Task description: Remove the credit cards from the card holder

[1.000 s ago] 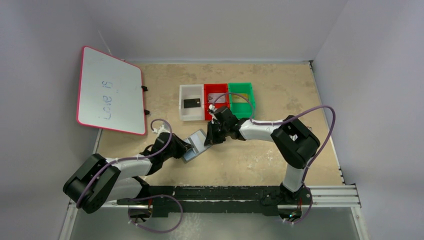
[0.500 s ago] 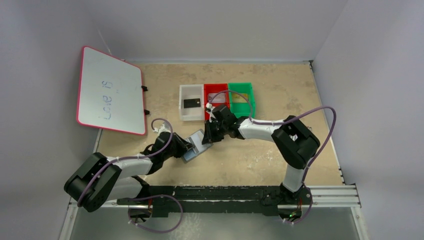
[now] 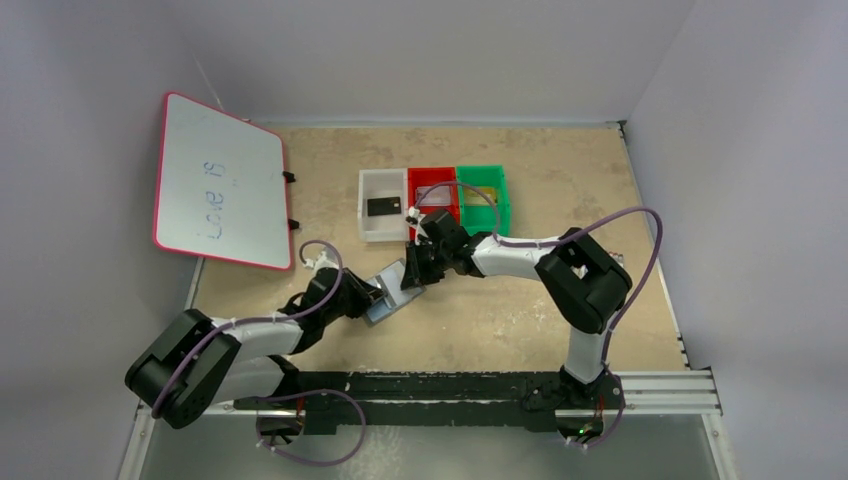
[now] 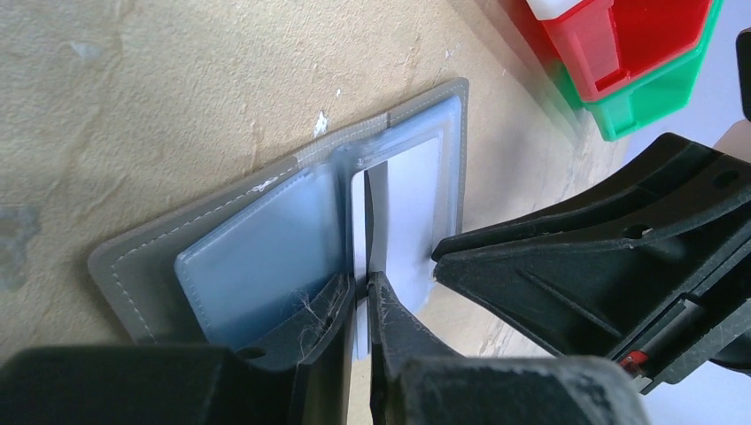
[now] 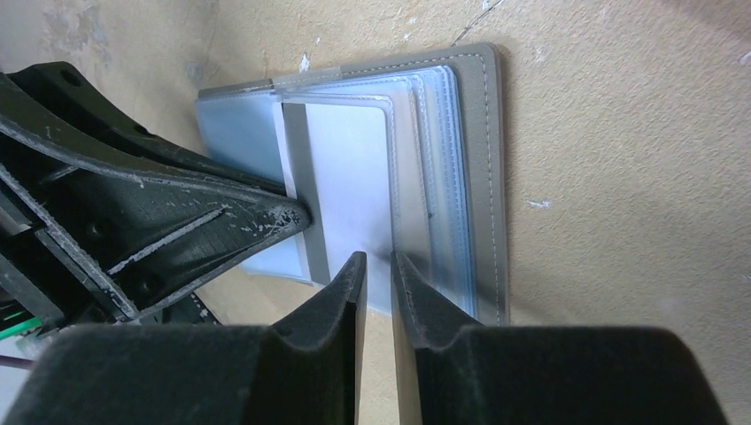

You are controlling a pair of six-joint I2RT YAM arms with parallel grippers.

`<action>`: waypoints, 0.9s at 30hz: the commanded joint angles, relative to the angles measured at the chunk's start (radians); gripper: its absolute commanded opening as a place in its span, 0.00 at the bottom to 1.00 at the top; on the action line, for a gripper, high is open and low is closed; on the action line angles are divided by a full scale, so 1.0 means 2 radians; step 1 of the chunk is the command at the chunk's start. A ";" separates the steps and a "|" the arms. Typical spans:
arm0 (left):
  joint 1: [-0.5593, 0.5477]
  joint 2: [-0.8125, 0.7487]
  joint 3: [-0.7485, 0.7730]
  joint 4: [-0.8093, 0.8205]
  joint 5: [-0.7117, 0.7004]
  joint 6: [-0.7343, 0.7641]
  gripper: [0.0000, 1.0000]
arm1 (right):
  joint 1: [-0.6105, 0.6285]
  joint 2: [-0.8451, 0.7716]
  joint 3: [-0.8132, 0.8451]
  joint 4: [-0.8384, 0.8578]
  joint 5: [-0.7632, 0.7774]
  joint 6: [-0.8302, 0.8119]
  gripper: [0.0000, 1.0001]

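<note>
The grey card holder [image 3: 397, 287] lies open on the table, its shiny bluish pockets up; it also shows in the left wrist view [image 4: 266, 257] and the right wrist view [image 5: 460, 177]. My left gripper [image 3: 372, 298] is shut at the edge of a white card in its pocket, at the holder's near edge [image 4: 361, 288]. My right gripper [image 3: 416, 276] has its jaws almost together, tips [image 5: 376, 258] at the edge of a pale pocket. The black card [image 3: 384, 206] lies in the white tray. A silvery card [image 3: 437, 193] lies in the red tray, a gold card [image 3: 482, 195] in the green tray.
The white tray [image 3: 364, 212], red tray [image 3: 414, 222] and green tray [image 3: 503, 205] stand in a row just behind the grippers. A pink-rimmed whiteboard [image 3: 218, 180] leans at the far left. The two grippers are nearly touching over the holder.
My right gripper has edged a little left and closer to the holder. My left gripper and the holder have barely moved.
</note>
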 commanded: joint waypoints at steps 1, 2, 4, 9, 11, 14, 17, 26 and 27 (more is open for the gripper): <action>-0.001 -0.011 -0.017 0.008 -0.009 -0.007 0.09 | 0.002 0.006 0.008 0.001 -0.007 0.000 0.19; -0.001 -0.013 -0.018 0.006 -0.010 -0.008 0.08 | 0.002 0.007 0.008 -0.001 -0.006 0.001 0.18; -0.001 -0.016 -0.018 0.002 -0.012 -0.008 0.08 | 0.002 0.010 0.008 -0.005 -0.002 0.004 0.18; -0.001 -0.022 -0.021 -0.007 -0.016 -0.010 0.15 | 0.002 0.013 0.005 -0.017 0.015 0.015 0.14; -0.001 -0.025 -0.022 -0.007 -0.017 -0.010 0.21 | 0.002 0.012 0.003 -0.019 0.017 0.017 0.13; -0.001 -0.028 -0.022 -0.009 -0.017 -0.010 0.24 | 0.002 0.013 0.004 -0.022 0.017 0.017 0.13; -0.001 -0.034 -0.026 -0.008 -0.019 -0.012 0.19 | 0.002 0.016 0.006 -0.023 0.017 0.016 0.12; -0.001 -0.037 -0.035 0.018 -0.016 -0.016 0.00 | 0.002 0.019 0.007 -0.021 0.014 0.019 0.13; -0.001 -0.034 -0.035 0.023 -0.014 -0.016 0.00 | 0.002 0.019 0.007 -0.021 0.014 0.020 0.13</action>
